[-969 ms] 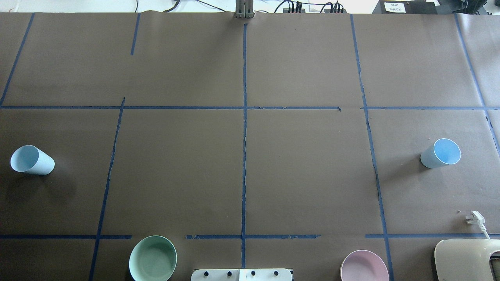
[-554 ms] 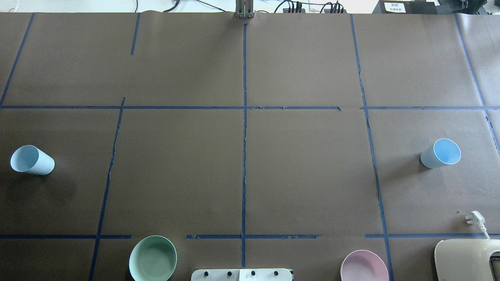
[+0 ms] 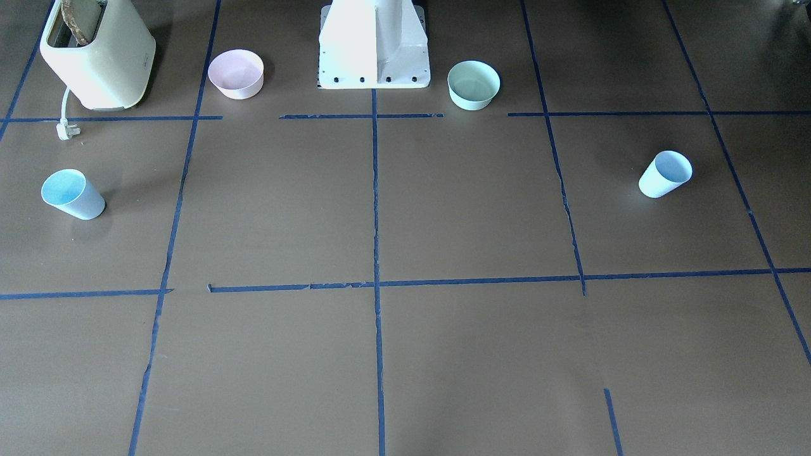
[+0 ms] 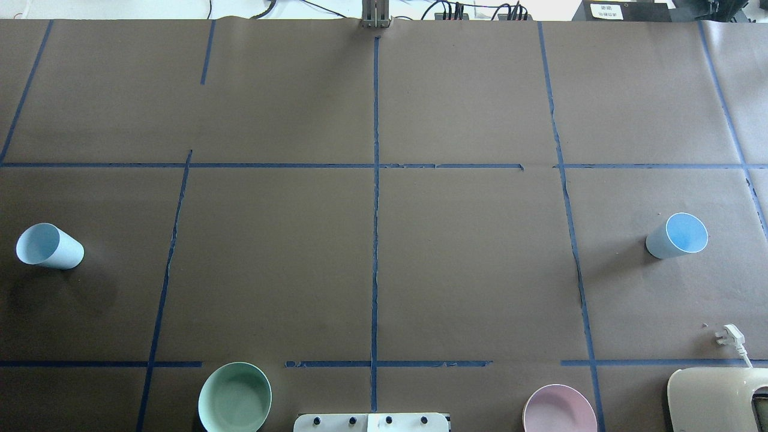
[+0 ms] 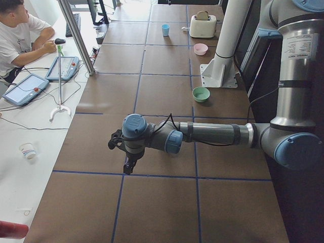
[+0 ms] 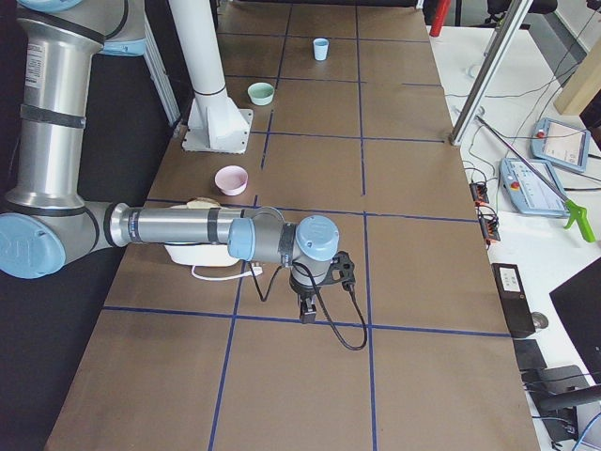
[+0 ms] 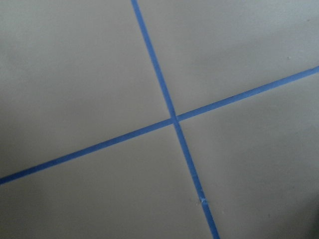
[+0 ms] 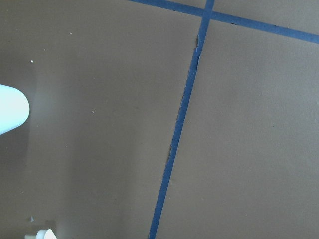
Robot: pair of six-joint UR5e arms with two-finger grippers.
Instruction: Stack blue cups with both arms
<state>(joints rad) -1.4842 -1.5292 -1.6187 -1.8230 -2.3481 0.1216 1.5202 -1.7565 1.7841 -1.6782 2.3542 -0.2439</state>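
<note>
Two pale blue cups stand upright and far apart on the brown table. One cup (image 4: 49,246) is at the far left, also in the front view (image 3: 664,174). The other cup (image 4: 677,236) is at the far right, also in the front view (image 3: 73,194). Neither arm shows in the overhead or front view. My left gripper (image 5: 129,165) hangs high over the table near a tape cross. My right gripper (image 6: 307,308) also hangs high at the other end. I cannot tell whether either is open or shut. A pale rounded shape (image 8: 10,109) sits at the right wrist view's left edge.
A mint-green bowl (image 4: 234,397) and a pink bowl (image 4: 559,410) flank the white pedestal (image 3: 374,44). A cream toaster (image 4: 714,399) with a loose white plug (image 4: 729,335) is at the near right. An operator (image 5: 20,35) sits beyond the far edge.
</note>
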